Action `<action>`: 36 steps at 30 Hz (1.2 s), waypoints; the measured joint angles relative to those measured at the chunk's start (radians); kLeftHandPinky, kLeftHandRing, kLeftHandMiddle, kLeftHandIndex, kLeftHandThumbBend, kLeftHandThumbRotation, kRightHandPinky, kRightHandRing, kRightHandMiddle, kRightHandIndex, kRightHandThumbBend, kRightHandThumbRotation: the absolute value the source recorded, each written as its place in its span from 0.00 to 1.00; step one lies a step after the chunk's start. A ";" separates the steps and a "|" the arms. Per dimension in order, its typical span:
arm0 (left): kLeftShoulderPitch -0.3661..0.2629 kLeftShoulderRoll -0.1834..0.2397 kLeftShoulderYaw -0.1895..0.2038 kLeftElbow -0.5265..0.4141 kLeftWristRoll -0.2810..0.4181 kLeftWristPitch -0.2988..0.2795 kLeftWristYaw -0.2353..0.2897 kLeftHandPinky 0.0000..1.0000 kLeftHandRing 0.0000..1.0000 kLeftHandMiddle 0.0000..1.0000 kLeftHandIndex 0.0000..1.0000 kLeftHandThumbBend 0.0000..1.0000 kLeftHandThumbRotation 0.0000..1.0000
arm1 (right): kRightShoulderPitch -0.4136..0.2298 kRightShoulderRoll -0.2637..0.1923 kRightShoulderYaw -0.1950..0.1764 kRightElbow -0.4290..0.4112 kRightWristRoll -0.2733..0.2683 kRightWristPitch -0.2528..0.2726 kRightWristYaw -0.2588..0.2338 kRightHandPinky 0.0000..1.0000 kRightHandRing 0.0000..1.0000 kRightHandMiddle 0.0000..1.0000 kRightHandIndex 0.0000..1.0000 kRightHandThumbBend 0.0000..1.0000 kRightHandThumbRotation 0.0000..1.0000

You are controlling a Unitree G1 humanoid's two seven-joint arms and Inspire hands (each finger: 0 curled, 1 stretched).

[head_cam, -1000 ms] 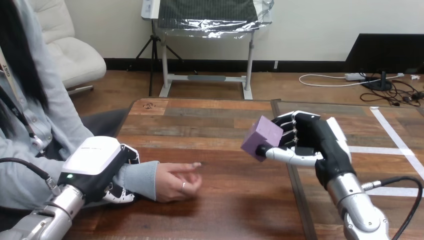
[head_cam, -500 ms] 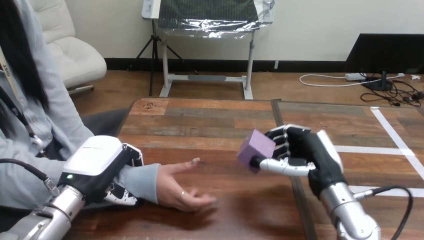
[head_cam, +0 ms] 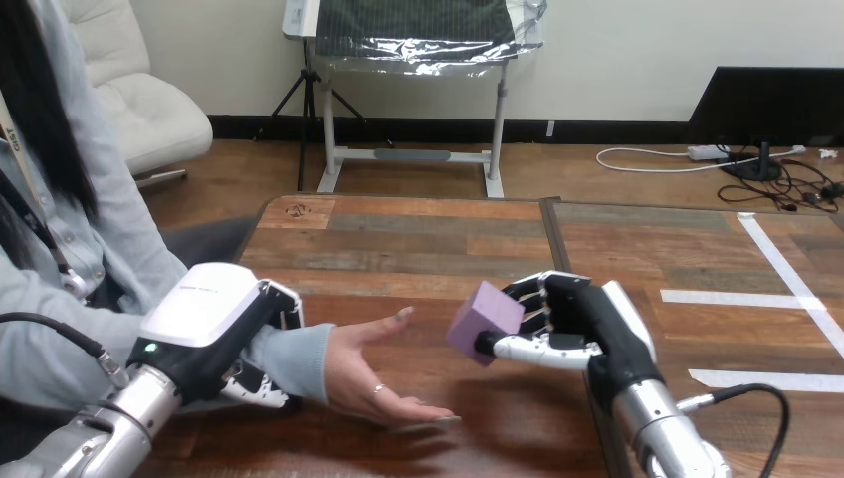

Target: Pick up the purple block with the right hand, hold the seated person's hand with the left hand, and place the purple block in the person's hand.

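Note:
The purple block (head_cam: pixel 484 321) hangs above the table, pinched between the thumb and fingers of my right hand (head_cam: pixel 572 329), which is shut on it. It sits just right of the person's hand (head_cam: pixel 383 373), which is held on its side, thumb up, with fingers spread at the table's front left. My left hand (head_cam: pixel 214 324) wraps the person's wrist at the light blue sleeve (head_cam: pixel 294 360), with its fingers curled over the top of the forearm and its thumb below.
The wooden table (head_cam: pixel 418 239) stretches away behind both hands. White tape strips (head_cam: pixel 741 297) mark its right part. The person sits at the left edge.
My right hand has carried the purple block left and down, closer to the person's palm. The person's hand has opened from a loose curl to flat. My left hand shifted slightly right with the wrist.

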 measured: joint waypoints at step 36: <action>0.032 -0.002 0.037 -0.233 -0.040 0.050 -0.094 0.29 0.30 0.34 0.35 0.88 0.00 | 0.006 0.097 0.067 -0.036 -0.032 0.006 0.018 0.34 0.39 0.47 0.49 0.75 0.00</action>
